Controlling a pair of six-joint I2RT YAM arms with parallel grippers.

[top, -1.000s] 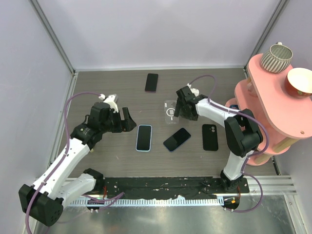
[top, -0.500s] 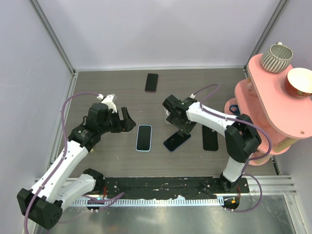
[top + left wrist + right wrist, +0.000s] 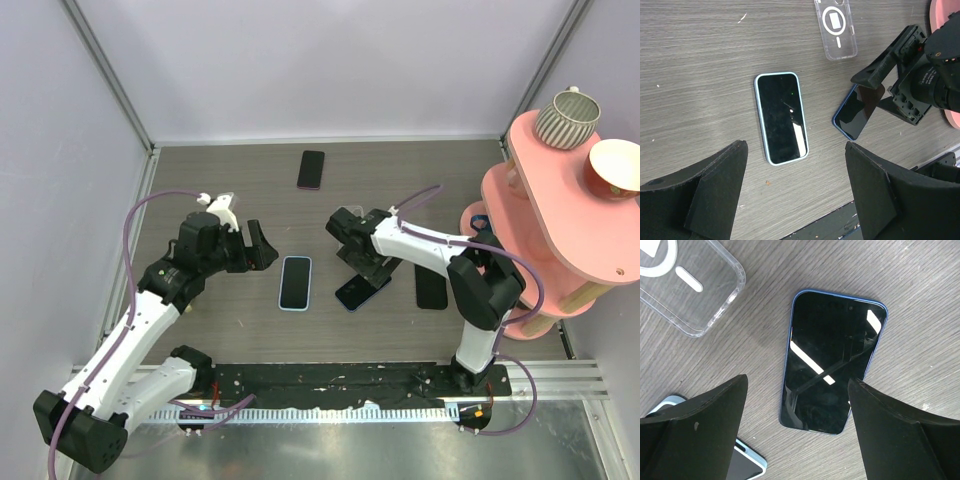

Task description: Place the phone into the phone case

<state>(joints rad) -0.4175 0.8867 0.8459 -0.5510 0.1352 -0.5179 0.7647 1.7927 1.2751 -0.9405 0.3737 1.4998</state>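
The phone (image 3: 832, 360) is a dark slab with a glossy screen and a dark bluish edge, lying flat and face up on the wood table; it also shows in the top view (image 3: 356, 295) and the left wrist view (image 3: 856, 114). The clear phone case (image 3: 687, 282) with a white ring mark lies flat just beyond it, also in the left wrist view (image 3: 836, 27); in the top view the right arm hides it. My right gripper (image 3: 797, 382) (image 3: 358, 260) is open and empty, hovering over the phone. My left gripper (image 3: 796, 150) (image 3: 255, 245) is open and empty.
A light-blue-rimmed phone (image 3: 295, 283) (image 3: 781, 117) lies to the right of my left gripper. A black phone-sized slab (image 3: 431, 288) lies right of the phone. A phone with a pinkish rim (image 3: 311, 169) lies at the back. A pink shelf stand (image 3: 545, 215) with cups is at the right.
My right gripper has moved left and nearer, from over the clear case to over the dark phone. My left arm has barely shifted.
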